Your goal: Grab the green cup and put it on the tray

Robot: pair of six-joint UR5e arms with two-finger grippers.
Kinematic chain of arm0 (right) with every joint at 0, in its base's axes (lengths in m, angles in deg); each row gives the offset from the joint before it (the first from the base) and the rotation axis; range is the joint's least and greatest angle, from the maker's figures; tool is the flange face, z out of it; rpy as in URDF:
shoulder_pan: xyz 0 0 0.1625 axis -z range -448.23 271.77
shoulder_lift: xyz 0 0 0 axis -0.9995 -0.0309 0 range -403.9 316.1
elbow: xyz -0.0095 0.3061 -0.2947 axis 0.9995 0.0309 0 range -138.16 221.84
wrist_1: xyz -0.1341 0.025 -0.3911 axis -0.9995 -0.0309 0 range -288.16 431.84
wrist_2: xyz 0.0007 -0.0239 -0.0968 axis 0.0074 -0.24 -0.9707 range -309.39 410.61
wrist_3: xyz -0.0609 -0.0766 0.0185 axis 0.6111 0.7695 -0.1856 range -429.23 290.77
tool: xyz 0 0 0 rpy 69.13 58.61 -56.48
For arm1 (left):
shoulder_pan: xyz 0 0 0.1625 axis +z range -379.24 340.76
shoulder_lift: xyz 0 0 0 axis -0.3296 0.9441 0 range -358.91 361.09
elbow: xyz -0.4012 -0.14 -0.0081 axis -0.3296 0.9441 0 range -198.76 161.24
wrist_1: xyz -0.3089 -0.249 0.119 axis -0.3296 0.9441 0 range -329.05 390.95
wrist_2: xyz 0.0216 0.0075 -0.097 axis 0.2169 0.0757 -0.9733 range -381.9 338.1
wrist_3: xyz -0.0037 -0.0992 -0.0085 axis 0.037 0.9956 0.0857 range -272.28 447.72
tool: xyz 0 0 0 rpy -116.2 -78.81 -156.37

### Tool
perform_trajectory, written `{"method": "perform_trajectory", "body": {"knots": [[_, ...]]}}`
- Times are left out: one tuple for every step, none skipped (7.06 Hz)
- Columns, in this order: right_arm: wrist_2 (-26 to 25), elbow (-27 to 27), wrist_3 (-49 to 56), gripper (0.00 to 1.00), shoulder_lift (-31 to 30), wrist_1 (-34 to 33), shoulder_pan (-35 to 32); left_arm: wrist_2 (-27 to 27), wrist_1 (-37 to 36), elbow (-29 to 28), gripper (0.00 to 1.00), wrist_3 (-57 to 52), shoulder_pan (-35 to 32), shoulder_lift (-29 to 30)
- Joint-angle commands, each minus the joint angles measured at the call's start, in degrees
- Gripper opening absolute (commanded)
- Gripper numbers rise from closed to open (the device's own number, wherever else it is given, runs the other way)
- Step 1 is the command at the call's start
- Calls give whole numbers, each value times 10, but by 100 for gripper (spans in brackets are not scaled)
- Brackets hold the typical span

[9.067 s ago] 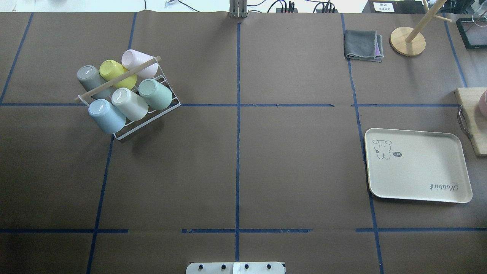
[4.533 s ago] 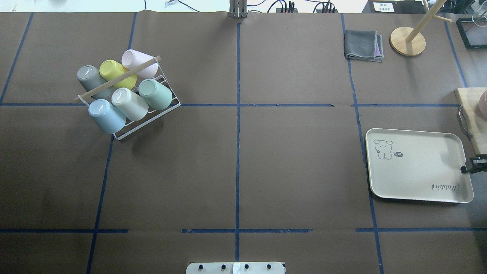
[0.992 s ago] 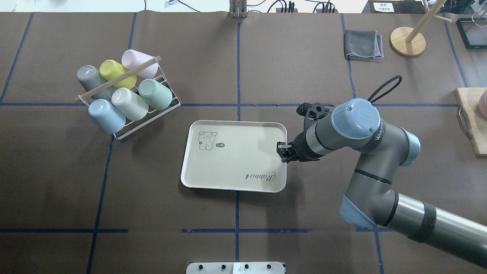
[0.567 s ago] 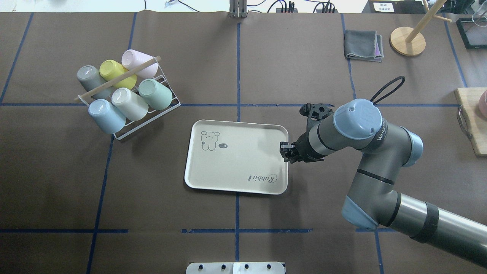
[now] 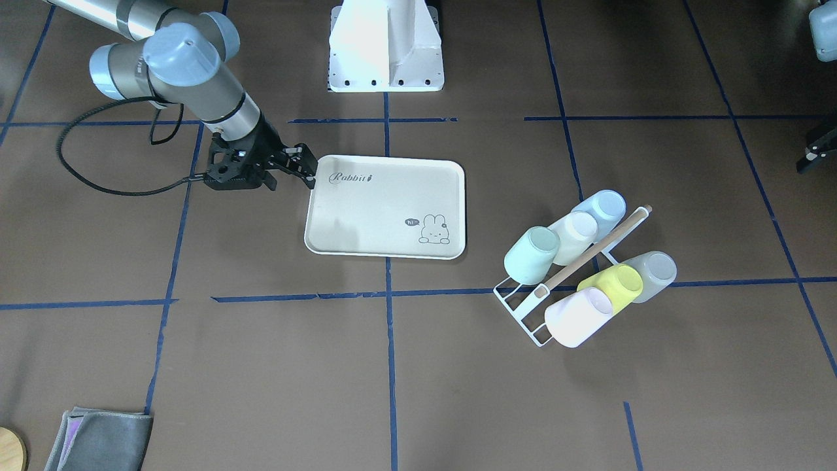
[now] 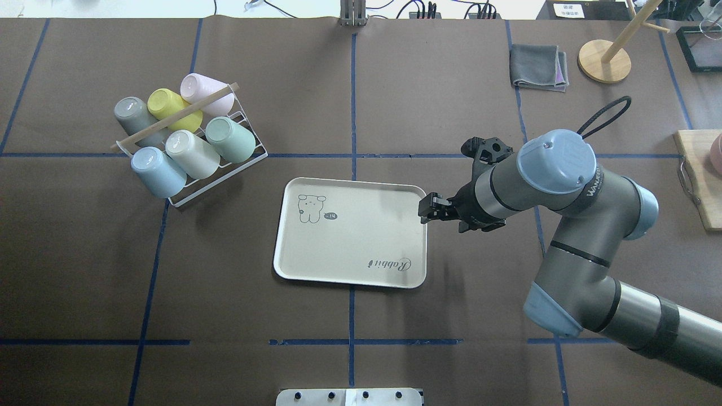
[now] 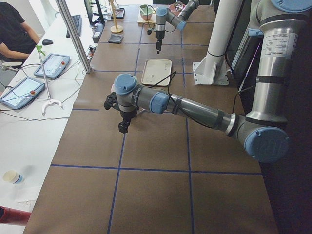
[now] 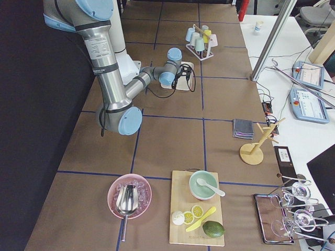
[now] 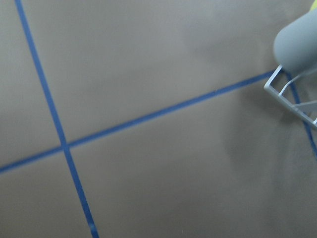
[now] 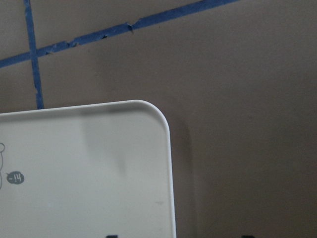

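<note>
The pale mint-green cup [image 6: 230, 139] lies tilted, base up, at the right end of a white wire rack [image 6: 217, 183] at the table's left; it also shows in the front view [image 5: 531, 255]. The cream tray [image 6: 350, 248] lies flat at the table's middle, a gap to the rack's right. My right gripper [image 6: 431, 207] is open at the tray's far right corner. In the right wrist view the tray's edge [image 10: 168, 163] lies between the spread fingertips. My left gripper [image 7: 123, 128] hangs over the table's left end; I cannot tell its state.
The rack also holds a light blue [image 6: 158, 172], a cream [image 6: 192, 153], a grey [image 6: 134, 115], a yellow-green [image 6: 172, 108] and a pink cup [image 6: 204, 93] under a wooden handle. A grey cloth [image 6: 538, 67], a wooden stand [image 6: 604, 61] and a cutting board [image 6: 702, 180] are at the right.
The right gripper dragged the tray from the table's right side to the middle. In the last half second it let go of the right rim and drew back a little to the right.
</note>
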Motion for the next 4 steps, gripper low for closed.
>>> {"method": "perform_trajectory", "body": {"knots": [[8,-72,0,100,-37,-46,-45,21,2,14,100,1,32,51],[26,-86,0,100,-51,-47,-78,26,2,35,100,2,54,55],[66,-87,5,100,-52,-50,-131,57,2,48,100,2,81,79],[95,-85,57,100,-53,-79,-172,110,-2,54,100,3,122,126]]}}
